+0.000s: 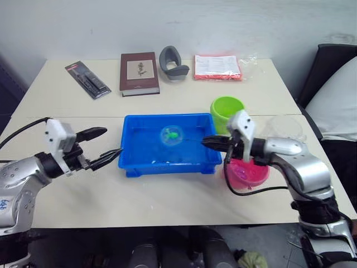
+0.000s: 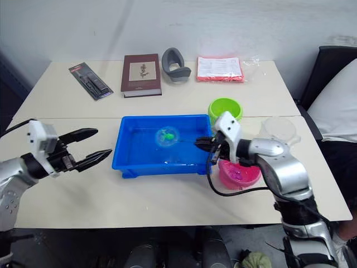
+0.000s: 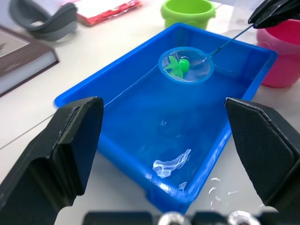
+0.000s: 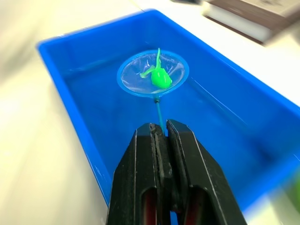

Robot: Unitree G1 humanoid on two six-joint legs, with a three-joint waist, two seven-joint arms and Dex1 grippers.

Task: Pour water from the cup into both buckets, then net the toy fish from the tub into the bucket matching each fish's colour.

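Right hand (image 1: 215,143) closed on the thin handle of the net (image 4: 153,73), which reaches leftward from the fingers across the tub (image 1: 134,165). The hoop sits near the tub's middle, apparently just above the water, with a green fish (image 4: 160,78) lying in its mesh. The green bucket (image 1: 226,110) stands just behind the tub's far right corner; the pink bucket (image 1: 248,175) lies beside the near right corner, under the right forearm. The fish's bucket therefore lies behind and to the right of the hoop, nearer the right arm. Left hand (image 1: 103,148) wide open, empty, beside the tub's left wall. The cup (image 2: 278,128) stands on the counter (image 1: 167,201), right of the green bucket.
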